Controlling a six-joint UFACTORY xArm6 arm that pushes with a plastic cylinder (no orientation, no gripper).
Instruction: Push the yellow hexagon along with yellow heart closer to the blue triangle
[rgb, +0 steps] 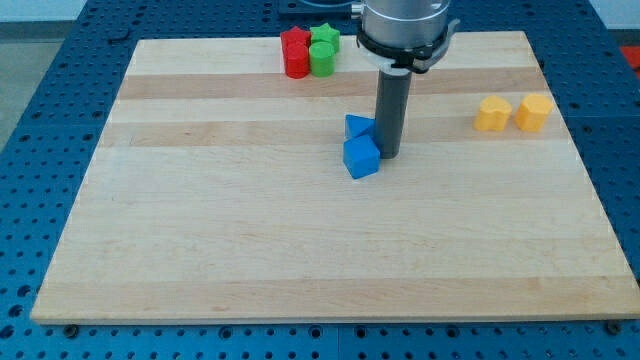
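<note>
The yellow heart (492, 114) and the yellow hexagon (534, 112) sit side by side, touching or nearly so, near the view's right edge of the wooden board (250, 250). The blue triangle (357, 127) lies near the board's middle, partly hidden by the rod, with a blue cube (361, 157) touching it just below. My tip (388, 154) rests on the board right beside the blue cube, on its right side and below-right of the blue triangle. The tip is far to the left of both yellow blocks.
At the view's top, left of the arm, a red block (296, 62) with a red star (294, 41) behind it stands against a green cylinder (321, 59) and a green star (325, 39). Blue perforated table surrounds the board.
</note>
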